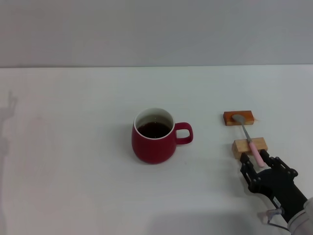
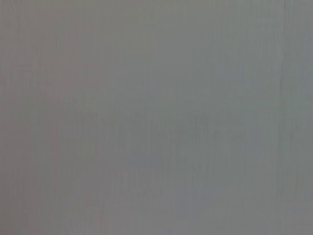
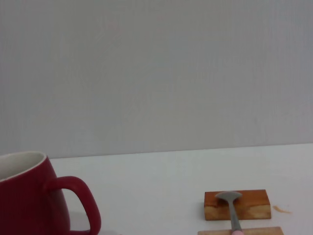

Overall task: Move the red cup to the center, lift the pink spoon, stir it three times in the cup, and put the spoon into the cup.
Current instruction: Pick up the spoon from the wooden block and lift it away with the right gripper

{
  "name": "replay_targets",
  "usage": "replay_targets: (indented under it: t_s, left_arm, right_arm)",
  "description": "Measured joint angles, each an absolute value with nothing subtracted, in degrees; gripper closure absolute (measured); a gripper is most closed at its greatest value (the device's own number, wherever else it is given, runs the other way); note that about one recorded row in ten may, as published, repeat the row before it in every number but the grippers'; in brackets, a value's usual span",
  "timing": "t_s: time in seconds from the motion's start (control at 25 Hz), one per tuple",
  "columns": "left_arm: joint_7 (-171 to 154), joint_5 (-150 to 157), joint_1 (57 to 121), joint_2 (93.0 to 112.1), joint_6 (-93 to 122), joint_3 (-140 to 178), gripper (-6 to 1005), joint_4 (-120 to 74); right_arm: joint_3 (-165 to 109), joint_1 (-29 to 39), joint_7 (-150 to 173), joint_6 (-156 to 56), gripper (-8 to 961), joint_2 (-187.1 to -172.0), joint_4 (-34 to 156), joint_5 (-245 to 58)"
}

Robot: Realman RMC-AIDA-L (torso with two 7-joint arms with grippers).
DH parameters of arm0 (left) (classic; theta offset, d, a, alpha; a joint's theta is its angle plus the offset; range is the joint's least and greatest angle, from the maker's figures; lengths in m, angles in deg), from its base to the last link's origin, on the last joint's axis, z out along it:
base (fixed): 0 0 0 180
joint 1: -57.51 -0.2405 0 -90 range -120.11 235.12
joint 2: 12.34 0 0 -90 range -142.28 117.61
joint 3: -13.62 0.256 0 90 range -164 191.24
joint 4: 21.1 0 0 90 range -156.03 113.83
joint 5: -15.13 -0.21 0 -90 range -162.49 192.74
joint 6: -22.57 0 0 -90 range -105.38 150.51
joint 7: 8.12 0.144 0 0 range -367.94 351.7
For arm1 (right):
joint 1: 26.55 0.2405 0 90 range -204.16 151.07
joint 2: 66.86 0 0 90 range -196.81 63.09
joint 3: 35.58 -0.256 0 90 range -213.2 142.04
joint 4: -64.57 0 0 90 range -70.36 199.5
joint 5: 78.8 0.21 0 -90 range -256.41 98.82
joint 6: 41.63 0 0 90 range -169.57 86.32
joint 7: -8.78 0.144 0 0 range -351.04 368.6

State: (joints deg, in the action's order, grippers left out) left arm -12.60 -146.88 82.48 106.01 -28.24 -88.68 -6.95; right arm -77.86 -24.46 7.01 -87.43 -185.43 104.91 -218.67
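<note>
The red cup (image 1: 153, 136) stands upright mid-bench (image 1: 73, 147), handle to the right, dark liquid inside. Right of it, the spoon (image 1: 248, 138) bridges two wooden blocks: bowl on the far block (image 1: 238, 117), pink handle over the near block (image 1: 250, 146). The right pincer (image 1: 258, 164) sits released around the handle's near end.

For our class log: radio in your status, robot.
Right gripper at pink spoon handle, jaws open. Left arm out of view. Spoon bridges two wooden blocks. Red cup centered, path clear.
</note>
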Motion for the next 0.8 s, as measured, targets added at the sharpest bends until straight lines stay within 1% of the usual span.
replay_targets:
  t_s: [0.32,0.8]
  left_arm:
    - [-12.6,-146.8,82.2,106.05,-28.5,-88.7,153,-7.0]
    - [-12.6,-146.7,81.7,106.05,-28.8,-88.7,153,-6.8]
  right_arm:
    - [-78.3,-24.4,6.7,-87.8,466,-185.43,104.9,-218.6]
    - [-78.4,-24.3,6.6,-87.9,469,-185.53,104.9,-218.3]
